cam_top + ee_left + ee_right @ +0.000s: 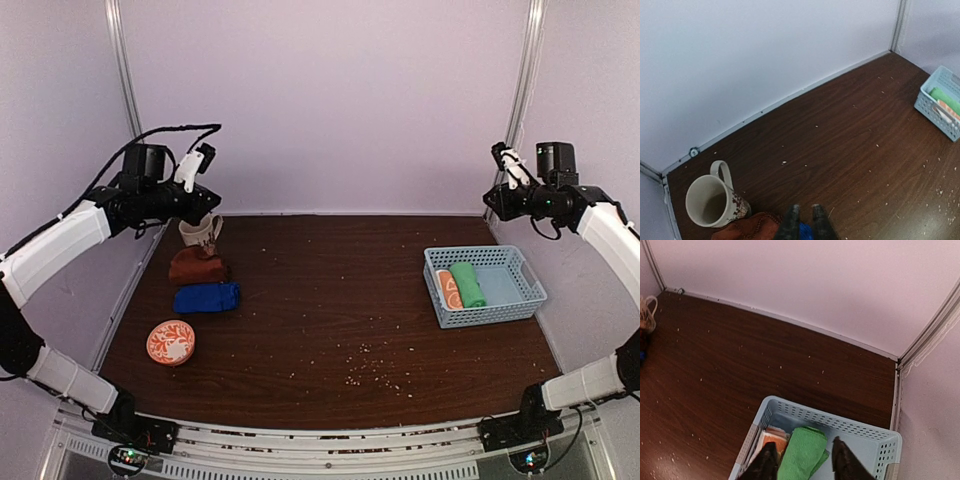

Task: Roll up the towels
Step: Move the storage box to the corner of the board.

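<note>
While both arms reach up from their bases at the near edge of the table (300, 330), the dark wood in front of them carries a scatter of pale crumbs (365, 375). Just beyond, on the left, sits an orange patterned bowl (171, 342). Behind it lies the blue towel (206, 297), a short thick bundle set crosswise. Just beside it, farther back, is the rust-brown towel (197, 266), bunched in a lumpier heap. Whether either one is properly rolled cannot be told. A cream mug (200, 232) stands upright right behind the brown one.

On the right, well apart from both towels, a light blue basket (495, 312) holds a green rolled towel (466, 284) and an orange-and-white rolled towel (448, 288) side by side.

Higher and farther back, the left gripper (805, 224) hangs in the air above the mug and the towels. Its fingers are drawn together with only a sliver between them, and they grip nothing. The right gripper (802, 460) hovers over the basket with its fingers apart and empty, and the green roll shows below the gap. A pale wall (330, 100) closes the back.
</note>
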